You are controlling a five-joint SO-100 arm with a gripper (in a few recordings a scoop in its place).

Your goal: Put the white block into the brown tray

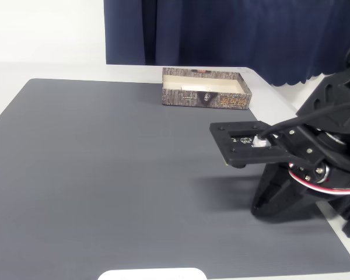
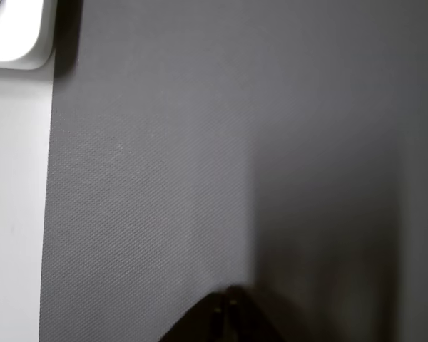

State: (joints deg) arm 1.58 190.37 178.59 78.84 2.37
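White block: I can't spot it on the worktop. It may sit hidden inside the brown tray point(image 1: 186, 98). Pincer point(image 2: 227, 313) closed, empty, low over the mat point(image 1: 105, 175) — confirm the block's place before reaching.

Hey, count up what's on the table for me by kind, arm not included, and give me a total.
Brown tray: 1
Dark grey mat: 1
White rounded object at the mat's near edge: 1
Total: 3
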